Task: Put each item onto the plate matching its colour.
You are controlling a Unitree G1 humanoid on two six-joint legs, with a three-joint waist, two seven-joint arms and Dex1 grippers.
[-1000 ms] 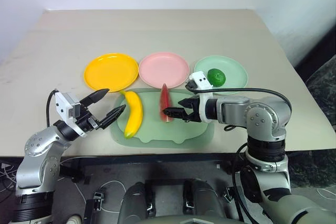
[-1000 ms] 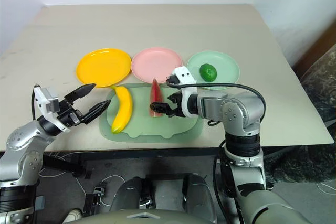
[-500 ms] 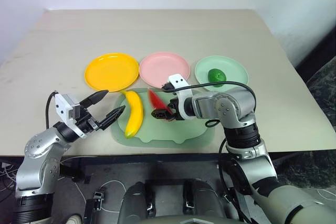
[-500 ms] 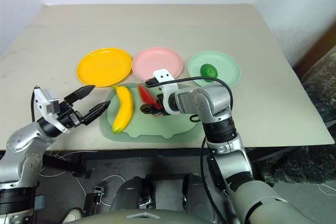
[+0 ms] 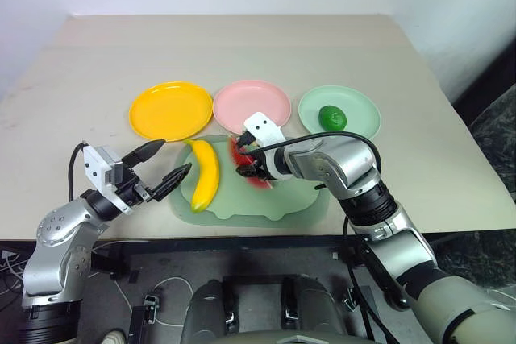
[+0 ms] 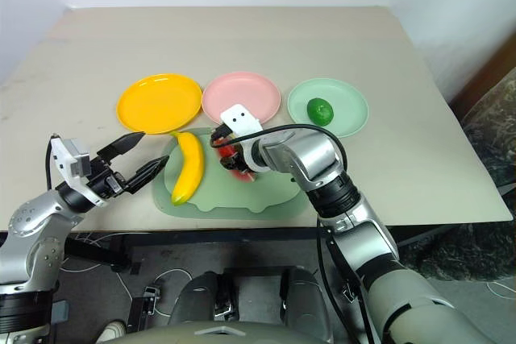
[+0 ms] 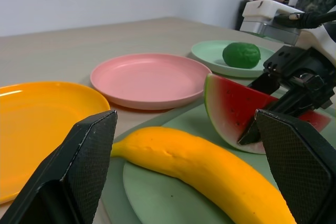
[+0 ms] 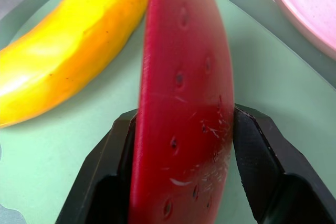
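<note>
a: light's even and bright over the table (image 5: 266, 46), soft, seemingly from above. shadows?

b: faint ones only, a thin dark rim under the plates and a soft patch under the right arm.

a: any glare?

b: a mild sheen on the banana (image 8: 63, 40) and a pale highlight on the orange plate (image 7: 31, 114).

a: focus?

b: head views are crisp except for the motion-blurred watermelon. in the right wrist view the watermelon (image 8: 184, 103) is soft at its far tip. the left wrist view's background is blurred.

No readable text, labels, brands, numbers or signs on any item, plate, tray, table or gripper housing.
</note>
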